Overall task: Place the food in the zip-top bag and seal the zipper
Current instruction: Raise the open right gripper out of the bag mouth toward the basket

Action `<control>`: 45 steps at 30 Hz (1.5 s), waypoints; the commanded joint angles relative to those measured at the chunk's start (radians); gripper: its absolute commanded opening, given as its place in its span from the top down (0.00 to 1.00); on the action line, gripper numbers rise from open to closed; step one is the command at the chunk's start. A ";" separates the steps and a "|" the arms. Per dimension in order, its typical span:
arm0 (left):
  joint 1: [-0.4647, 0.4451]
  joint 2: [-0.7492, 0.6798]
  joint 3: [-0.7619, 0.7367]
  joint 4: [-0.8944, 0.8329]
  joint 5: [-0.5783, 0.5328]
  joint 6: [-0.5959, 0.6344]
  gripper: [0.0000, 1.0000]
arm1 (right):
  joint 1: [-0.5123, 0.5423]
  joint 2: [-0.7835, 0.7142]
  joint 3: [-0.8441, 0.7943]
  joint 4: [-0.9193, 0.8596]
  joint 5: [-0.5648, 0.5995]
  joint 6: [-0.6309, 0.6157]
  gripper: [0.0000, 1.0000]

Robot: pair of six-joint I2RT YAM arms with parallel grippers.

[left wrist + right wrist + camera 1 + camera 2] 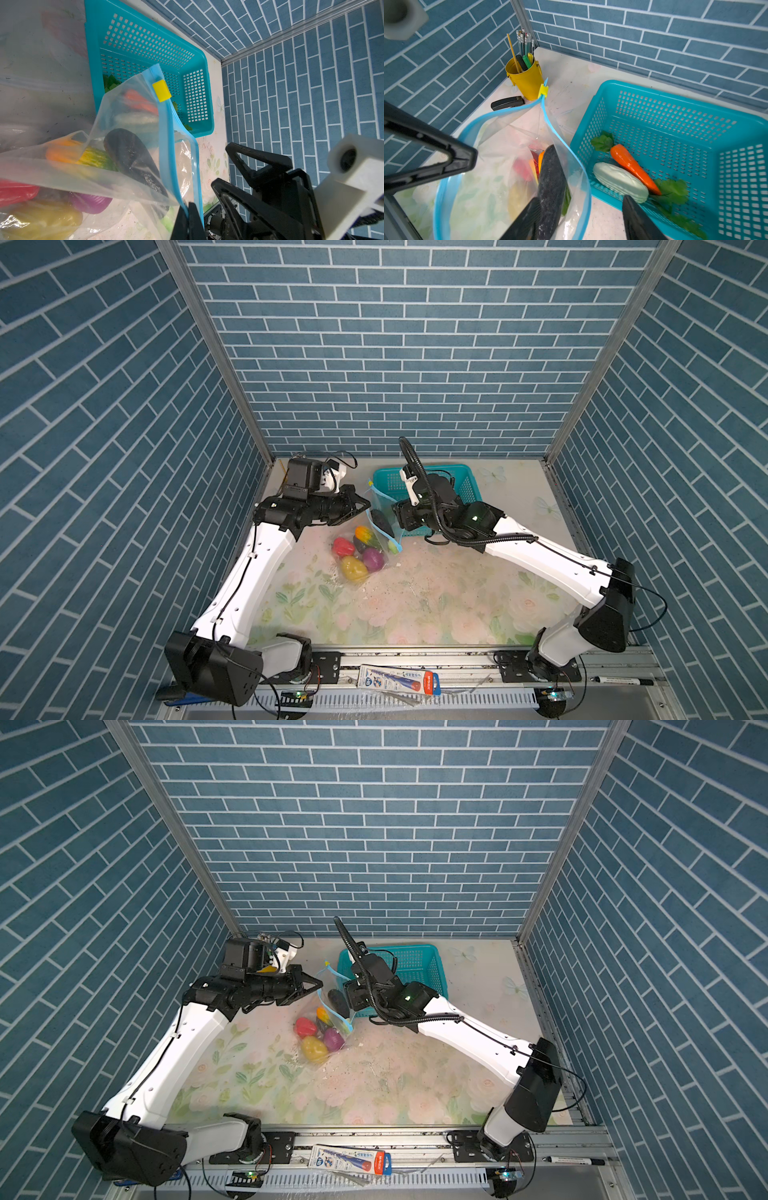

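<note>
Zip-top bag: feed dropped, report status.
Left end effector shut on zip-top bag rim. Right end effector open, eggplant in bag mouth. Carrot, radish in basket.

Left arm (257, 568) extends forward from its base, elbow raised, and turns at the wrist toward the centre. The left tool (367, 504) lies roughly level, its jaws closed tight on the zipper (166, 133). Right arm (540, 560) reaches in from the opposite side with the wrist tipped downward; the right tool (581, 198) has its jaws standing well apart, and the two tools face one another, near but not touching.
</note>
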 commanded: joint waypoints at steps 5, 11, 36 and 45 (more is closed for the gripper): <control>0.013 -0.005 0.003 -0.001 0.010 0.025 1.00 | -0.041 0.041 -0.020 -0.082 -0.122 0.075 0.29; 0.021 -0.014 -0.010 -0.003 0.008 0.026 1.00 | -0.112 0.080 -0.031 -0.038 -0.391 0.192 0.38; 0.058 -0.057 0.035 -0.069 0.010 0.050 1.00 | -0.133 0.111 0.071 0.026 -0.564 0.230 1.00; 0.077 -0.108 0.042 -0.103 0.010 0.055 1.00 | -0.132 0.111 0.125 -0.009 -0.522 0.200 1.00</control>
